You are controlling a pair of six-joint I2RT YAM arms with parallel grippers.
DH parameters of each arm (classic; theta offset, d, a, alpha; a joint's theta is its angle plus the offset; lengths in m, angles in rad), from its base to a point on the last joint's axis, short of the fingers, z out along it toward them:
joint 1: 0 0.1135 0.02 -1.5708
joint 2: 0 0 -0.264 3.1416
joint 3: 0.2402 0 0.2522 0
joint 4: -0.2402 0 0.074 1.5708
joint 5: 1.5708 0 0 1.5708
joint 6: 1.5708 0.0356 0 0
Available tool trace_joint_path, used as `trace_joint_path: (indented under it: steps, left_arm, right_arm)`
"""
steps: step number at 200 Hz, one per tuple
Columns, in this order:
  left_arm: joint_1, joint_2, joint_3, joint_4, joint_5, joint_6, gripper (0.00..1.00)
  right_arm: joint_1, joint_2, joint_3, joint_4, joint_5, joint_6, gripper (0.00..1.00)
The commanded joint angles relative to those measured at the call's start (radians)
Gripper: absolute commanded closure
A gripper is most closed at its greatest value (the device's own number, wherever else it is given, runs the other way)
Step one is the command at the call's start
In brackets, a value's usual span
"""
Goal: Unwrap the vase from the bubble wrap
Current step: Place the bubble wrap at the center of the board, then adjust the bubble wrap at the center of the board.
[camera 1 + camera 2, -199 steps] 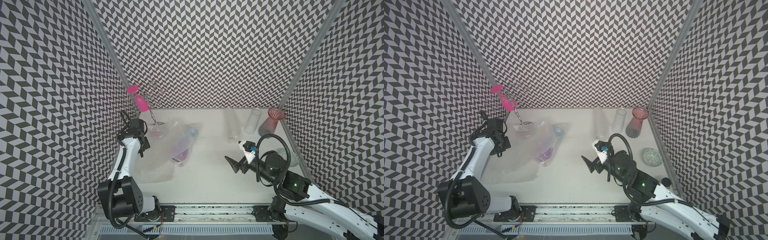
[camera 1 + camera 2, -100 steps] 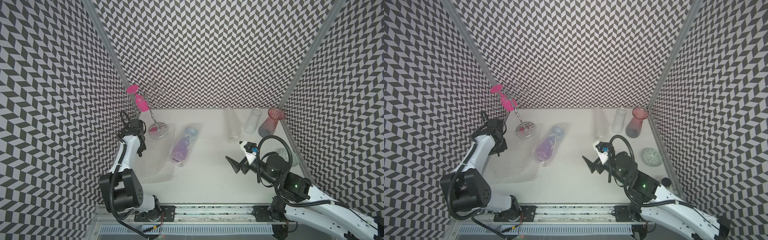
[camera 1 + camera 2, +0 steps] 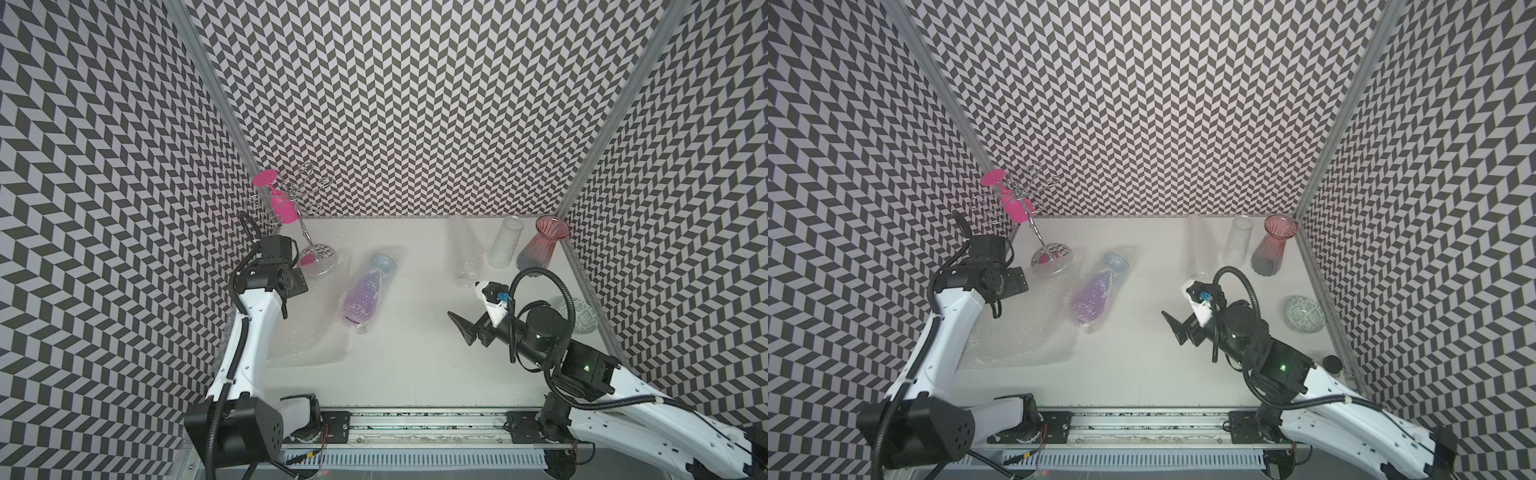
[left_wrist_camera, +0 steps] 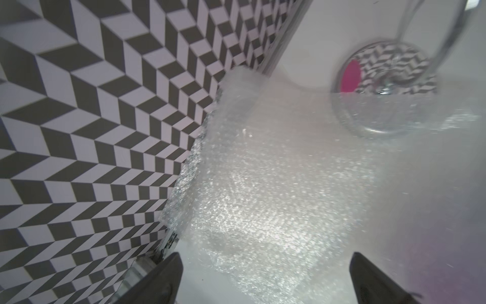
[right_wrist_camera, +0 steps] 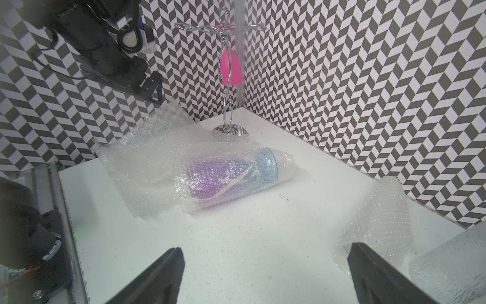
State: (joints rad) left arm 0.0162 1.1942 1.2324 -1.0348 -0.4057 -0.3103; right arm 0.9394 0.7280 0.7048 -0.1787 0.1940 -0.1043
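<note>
The vase (image 3: 368,291) (image 3: 1096,291) (image 5: 231,181), purple with a blue end, lies on its side left of the table's middle. A layer of bubble wrap with a white tape strip across it encloses the vase. A loose flap of the bubble wrap (image 3: 307,336) (image 3: 1021,332) (image 5: 142,158) (image 4: 263,184) spreads flat from the vase toward the left wall. My left gripper (image 3: 296,284) (image 3: 1014,283) (image 4: 265,255) hangs open well above that flap's far end, holding nothing. My right gripper (image 3: 467,316) (image 3: 1183,316) (image 5: 264,252) stands open over bare table, right of the vase.
A wire stand (image 3: 307,241) with a pink glass (image 3: 280,203) is at the back left, its base touching the flap. At the back right are another bubble wrap piece (image 3: 465,249) (image 5: 378,226), a clear textured vase (image 3: 505,243) and a red vase (image 3: 540,245). A patterned round object (image 3: 579,318) lies by the right wall.
My left gripper has opened and let go of the bubble wrap flap, which dropped from over the vase to the table on the left. The right arm barely moved.
</note>
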Motion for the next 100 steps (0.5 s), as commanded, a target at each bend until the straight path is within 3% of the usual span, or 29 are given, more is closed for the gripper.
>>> trace_joint_path:
  steps: [1,30,52,100]
  left_arm:
    - [-0.174,-0.042,0.013,-0.043,0.075,-0.133,0.0]
    - [-0.366,0.029,0.005,0.074,0.221,-0.173,0.0]
    - [-0.453,0.154,0.074,0.148,0.278,-0.135,0.0]
    - [-0.464,0.445,0.221,0.29,0.334,0.025,0.0]
  right_arm:
    - [0.003,0.037,0.044,0.047,-0.004,0.028,0.01]
    - [0.002,0.102,0.083,0.01,0.001,0.106,0.01]
    - [0.002,0.132,0.112,-0.022,0.014,0.159,0.01]
    - [0.0,0.217,0.163,-0.104,0.066,0.258,0.01]
